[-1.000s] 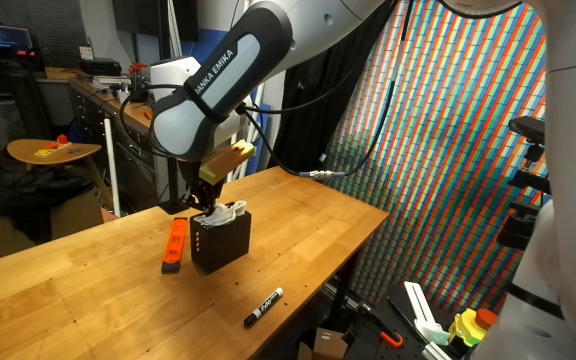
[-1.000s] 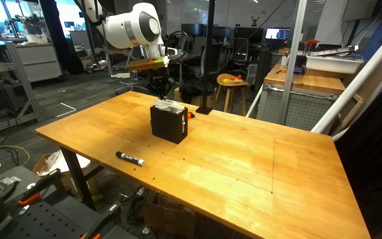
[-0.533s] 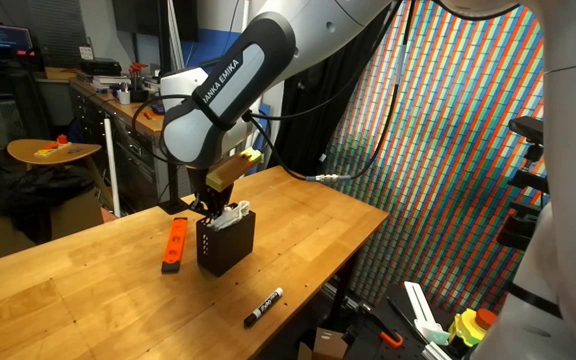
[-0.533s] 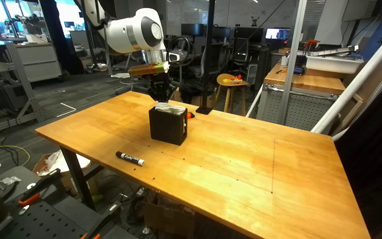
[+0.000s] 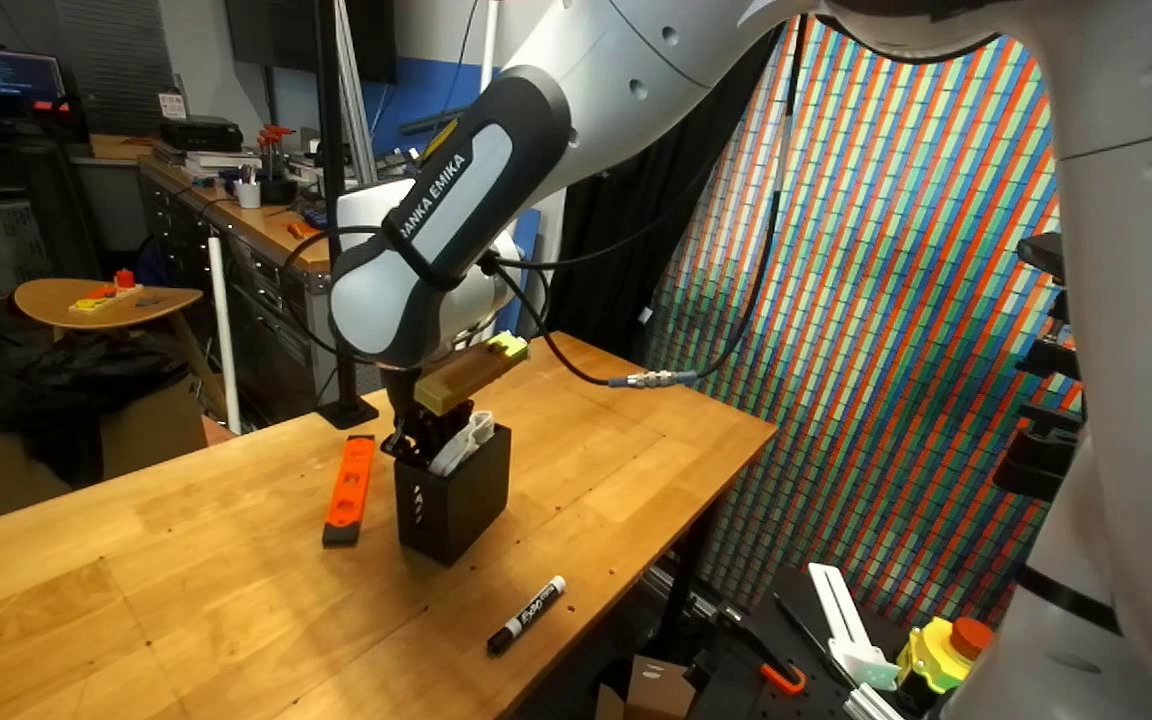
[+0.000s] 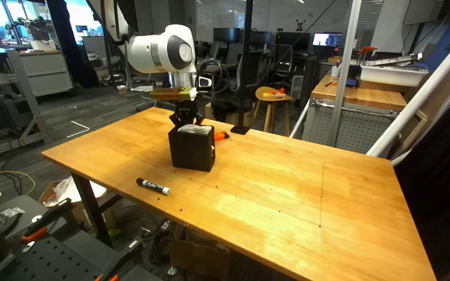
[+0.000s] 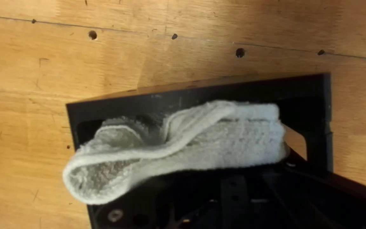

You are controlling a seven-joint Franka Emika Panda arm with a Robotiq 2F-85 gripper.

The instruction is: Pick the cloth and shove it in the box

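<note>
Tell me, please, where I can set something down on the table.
In an exterior view, the table is bare right of the black box and orange level, to the right edge; also between box, marker and left edge. Crowded: the box's mouth, with cloth and gripper.

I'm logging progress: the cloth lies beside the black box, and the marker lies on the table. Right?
Not quite: the cloth sits in the open top of the black box, as both exterior views show. The marker does lie on the table.
</note>
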